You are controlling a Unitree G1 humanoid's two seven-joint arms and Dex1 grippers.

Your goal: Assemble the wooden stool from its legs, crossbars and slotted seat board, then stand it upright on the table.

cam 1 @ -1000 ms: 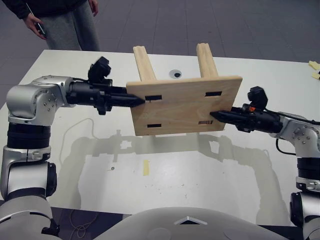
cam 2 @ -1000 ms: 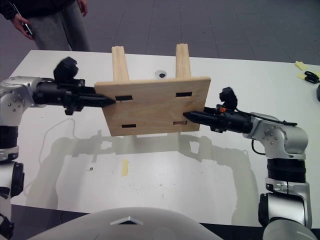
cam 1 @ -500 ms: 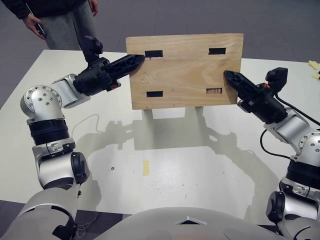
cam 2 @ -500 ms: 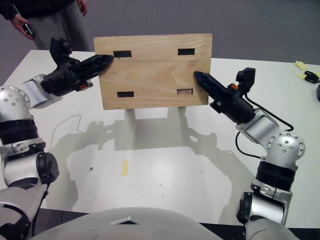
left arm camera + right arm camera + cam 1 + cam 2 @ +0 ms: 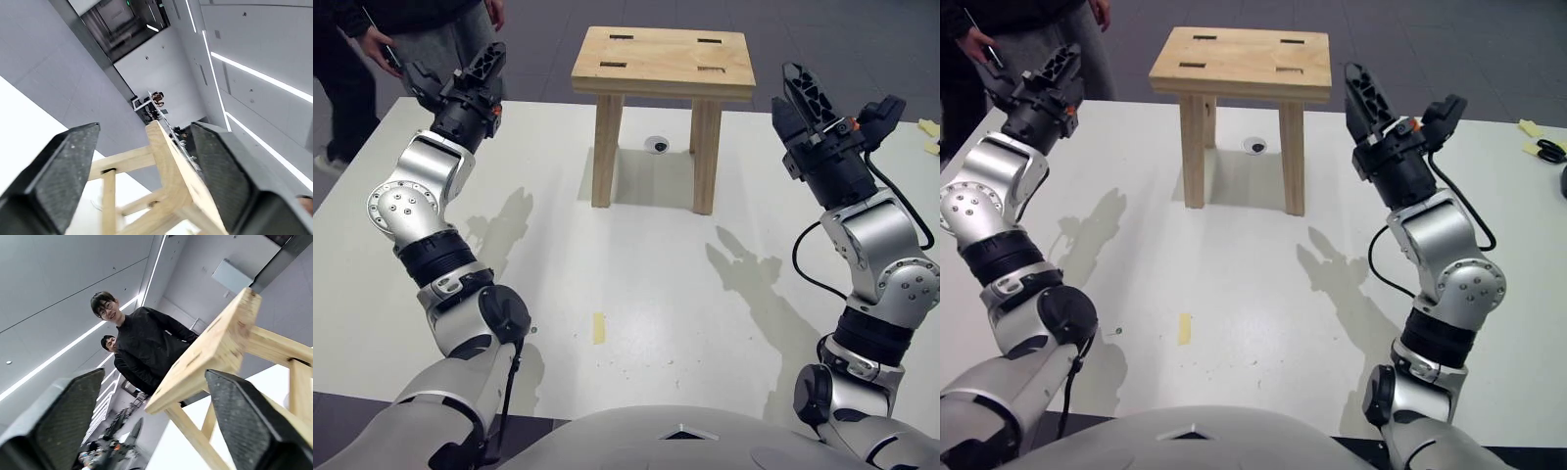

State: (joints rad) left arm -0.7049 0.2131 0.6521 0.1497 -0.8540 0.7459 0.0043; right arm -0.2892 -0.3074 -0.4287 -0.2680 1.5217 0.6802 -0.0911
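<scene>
left gripper (image 5: 481, 67) apart | right gripper (image 5: 795, 96) apart | stool (image 5: 661, 61) upright between them, untouched

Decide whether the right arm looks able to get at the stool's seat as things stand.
Probably yes. The right tool is open and sits just beside the seat, off its right edge and at about its height, with nothing between them.

Upright stool (image 5: 659, 93) on white table (image 5: 636, 323)
</scene>
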